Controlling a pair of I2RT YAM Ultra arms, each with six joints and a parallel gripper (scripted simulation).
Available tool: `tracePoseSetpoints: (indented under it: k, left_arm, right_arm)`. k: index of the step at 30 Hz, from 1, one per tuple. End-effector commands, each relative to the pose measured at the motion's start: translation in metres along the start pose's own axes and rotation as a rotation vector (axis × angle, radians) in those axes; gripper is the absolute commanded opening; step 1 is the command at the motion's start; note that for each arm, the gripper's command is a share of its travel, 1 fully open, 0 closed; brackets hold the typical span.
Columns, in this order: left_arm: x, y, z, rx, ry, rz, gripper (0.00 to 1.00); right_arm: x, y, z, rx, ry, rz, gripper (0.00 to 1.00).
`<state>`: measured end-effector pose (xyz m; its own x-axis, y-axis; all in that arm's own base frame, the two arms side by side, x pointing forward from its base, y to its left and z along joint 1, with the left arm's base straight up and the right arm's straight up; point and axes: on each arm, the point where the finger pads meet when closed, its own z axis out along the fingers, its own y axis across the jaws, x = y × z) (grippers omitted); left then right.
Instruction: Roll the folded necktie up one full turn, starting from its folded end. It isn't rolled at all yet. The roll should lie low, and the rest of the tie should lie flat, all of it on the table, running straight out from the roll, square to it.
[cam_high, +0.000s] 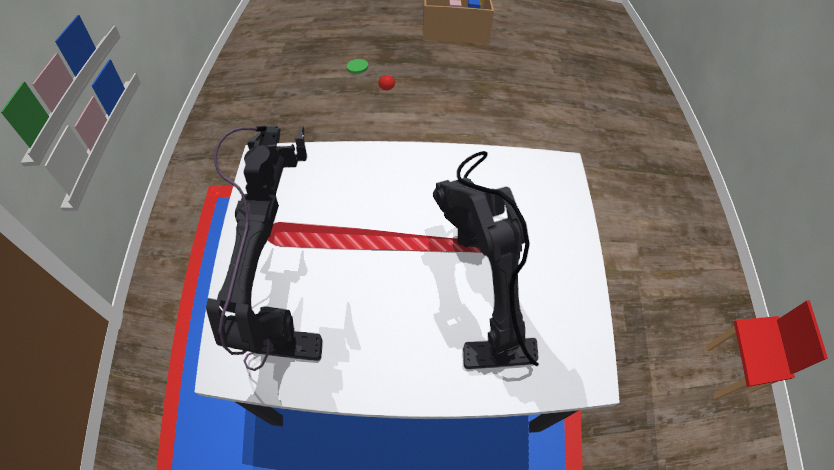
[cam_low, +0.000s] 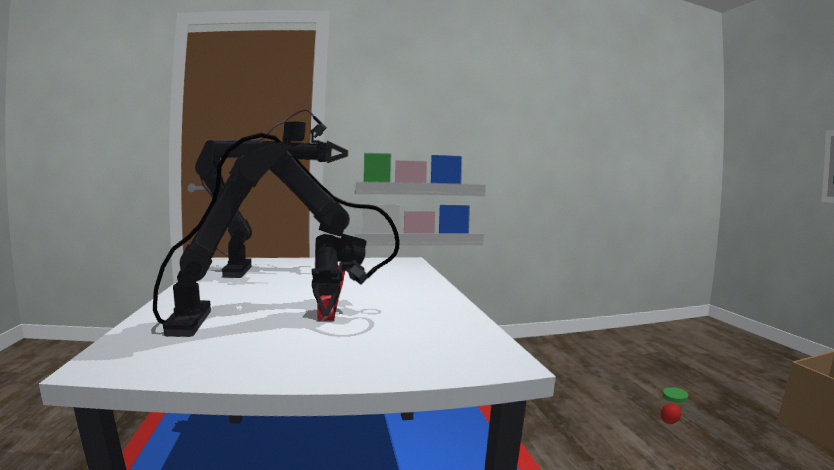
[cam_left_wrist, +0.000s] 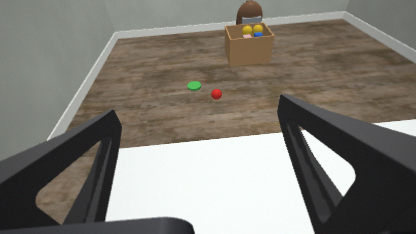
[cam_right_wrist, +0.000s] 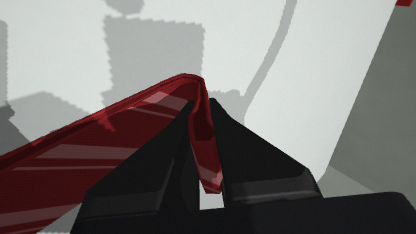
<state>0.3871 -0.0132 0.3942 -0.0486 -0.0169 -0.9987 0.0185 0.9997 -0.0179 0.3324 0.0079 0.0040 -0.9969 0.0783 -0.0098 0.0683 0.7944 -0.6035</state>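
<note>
The red striped necktie (cam_high: 361, 239) (cam_right_wrist: 100, 135) runs across the white table (cam_high: 379, 373) (cam_low: 408, 361). Its wide end lies by the left arm, and its narrow end is partly hidden under the right arm. My right gripper (cam_low: 326, 312) (cam_right_wrist: 202, 108) points down, low over the table, with its fingers nearly together. It is shut on the necktie's end; in the right wrist view the cloth bends sharply at the fingertips and a short piece shows between the fingers. My left gripper (cam_high: 284, 130) (cam_low: 347, 152) (cam_left_wrist: 197, 110) is open and empty, raised high near the table's back edge.
The left arm (cam_high: 252, 227) passes above the necktie's wide end. The right arm's cable (cam_high: 527, 233) (cam_low: 398, 233) loops beside it. A red ball (cam_high: 386, 82) (cam_left_wrist: 216, 94), a green disc (cam_high: 357, 65) (cam_left_wrist: 194, 86) and a box (cam_high: 458, 24) (cam_left_wrist: 250, 52) are on the floor behind the table.
</note>
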Motion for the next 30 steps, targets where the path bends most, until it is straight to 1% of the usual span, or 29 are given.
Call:
tracePoseSetpoints:
  k: [1, 18, 30]
  left_arm:
    - [-0.0205, 0.0021, -0.0050, 0.000, -0.045, -0.013, 1.00]
    - [-0.0205, 0.0021, -0.0050, 0.000, -0.045, -0.013, 1.00]
    - [-0.0205, 0.0021, -0.0050, 0.000, -0.045, -0.013, 1.00]
  right_arm:
    - [-0.0072, -0.0025, -0.0123, 0.009, -0.024, 0.013, 0.10]
    - [-0.0072, -0.0024, -0.0207, 0.009, -0.024, 0.013, 0.10]
    - [-0.0072, 0.0018, -0.0209, 0.009, -0.024, 0.013, 0.10]
